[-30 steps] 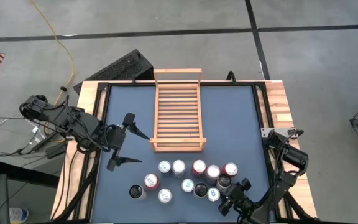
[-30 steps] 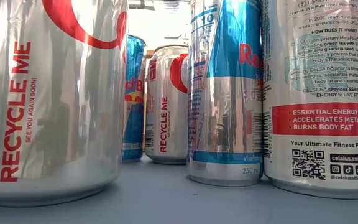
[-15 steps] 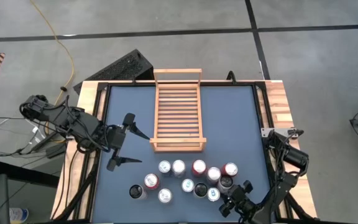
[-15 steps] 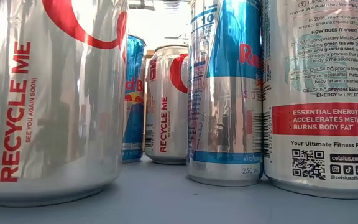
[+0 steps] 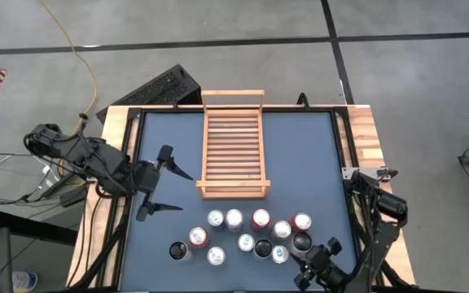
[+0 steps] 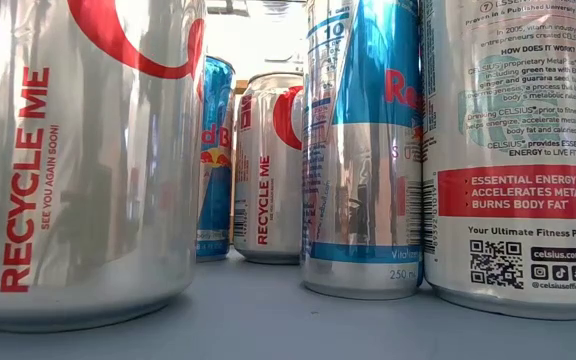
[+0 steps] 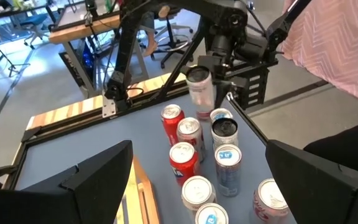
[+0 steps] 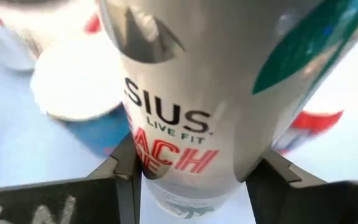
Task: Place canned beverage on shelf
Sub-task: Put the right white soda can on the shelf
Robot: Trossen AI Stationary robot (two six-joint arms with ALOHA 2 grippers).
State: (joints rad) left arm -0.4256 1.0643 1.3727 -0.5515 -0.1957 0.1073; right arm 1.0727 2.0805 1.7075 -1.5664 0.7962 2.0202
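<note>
**A:** Where's the can?

**B:** The can point(image 8: 191, 118) is clamped in the right gripper point(image 8: 194, 177), at the table's near right corner. The left wrist view shows it upright point(image 7: 199, 87), above the other cans point(image 5: 246, 242).

**A:** And the left gripper?

**B:** The left gripper point(image 5: 177, 192) hovers just left of the shelf's point(image 5: 233, 145) near end, jaws wide apart and empty.

**A:** How will the can handle?

**B:** I'd say stiff if it's sealed, but with thin, smooth walls that are likely slippery. Too hard a squeeze could dent it. The jaws grip low on the body; a hold nearer mid-height would probably tip less.

**A:** The surface?

**B:** A flat dark-blue mat point(image 5: 308, 155) with a wood border. The shelf is slatted and has no cans on it. A narrow base might rock on the slats, so set it down square.

**A:** The room?

**B:** A concrete floor with a yellow cable point(image 5: 76, 57). There's a person in a pink patterned top point(image 7: 334, 37) beyond the table.
</note>
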